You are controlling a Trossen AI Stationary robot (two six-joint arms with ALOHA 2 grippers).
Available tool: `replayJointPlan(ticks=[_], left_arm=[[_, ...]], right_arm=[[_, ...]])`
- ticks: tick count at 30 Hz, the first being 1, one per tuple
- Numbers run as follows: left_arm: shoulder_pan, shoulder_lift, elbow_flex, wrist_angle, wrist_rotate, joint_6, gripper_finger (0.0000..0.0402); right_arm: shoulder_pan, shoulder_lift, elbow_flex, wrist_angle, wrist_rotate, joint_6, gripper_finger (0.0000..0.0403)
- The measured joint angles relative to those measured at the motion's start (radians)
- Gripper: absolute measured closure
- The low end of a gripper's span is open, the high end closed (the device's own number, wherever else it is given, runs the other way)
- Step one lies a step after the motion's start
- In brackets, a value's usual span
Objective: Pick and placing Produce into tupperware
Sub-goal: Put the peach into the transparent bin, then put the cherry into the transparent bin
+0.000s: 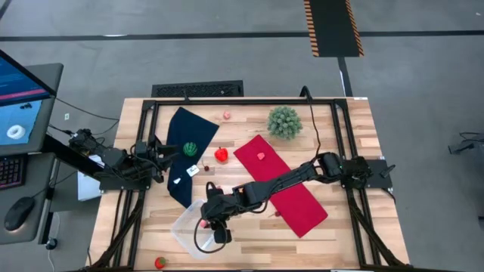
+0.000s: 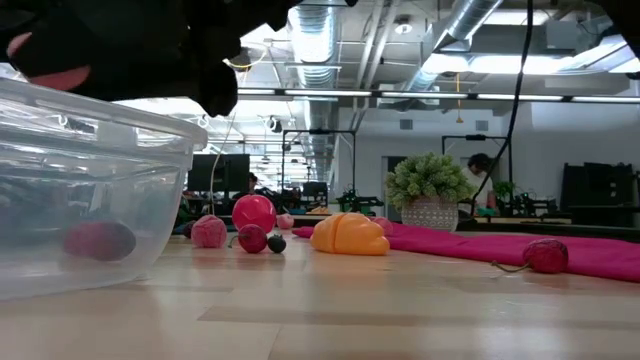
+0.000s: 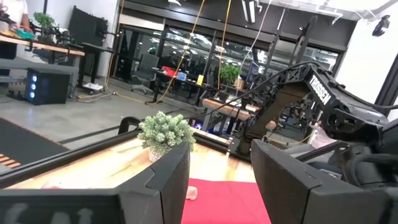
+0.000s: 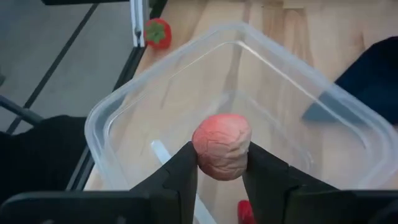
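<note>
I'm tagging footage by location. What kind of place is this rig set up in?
Most likely a robotics lab or open workshop: bare ceiling ducts and strip lights overhead, a taped concrete floor around the wooden table, and a monitor with keyboard and mouse beside it.

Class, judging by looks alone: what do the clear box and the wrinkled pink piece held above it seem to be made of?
Clear box: likely glossy plastic; the wood shows through its walls. Wrinkled pink piece: probably matte rubber or foam, judging by its creased, dull skin; uncertain.
</note>
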Motion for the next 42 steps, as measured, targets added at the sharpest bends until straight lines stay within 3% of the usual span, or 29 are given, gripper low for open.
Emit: replayJointPlan(ticks=[10, 20, 35, 38, 42], left_arm=[[0.0, 0.0, 0.0, 0.0, 0.0, 0.001, 0.0239], [0.0, 0.0, 0.0, -0.003, 0.0, 0.004, 0.0239], [0.0, 0.0, 0.0, -0.011, 0.018, 0.003, 0.0239], [0.0, 0.0, 0.0, -0.011, 0.018, 0.0, 0.0239], [0.0, 0.0, 0.0, -0.011, 0.018, -0.003, 0.0239]], right_arm=[[0.004, 0.0, 0.0, 0.036, 0.02, -0.007, 0.0162], [-0.025, -0.073, 0.0, -0.078, 0.015, -0.047, 0.0154], [0.035, -0.441, 0.0, -0.31, 0.029, -0.112, 0.0153], [0.063, -0.515, -0.013, -0.366, 0.12, -0.112, 0.0153], [0.105, -0.649, -0.14, -0.31, 0.223, -0.115, 0.0153]])
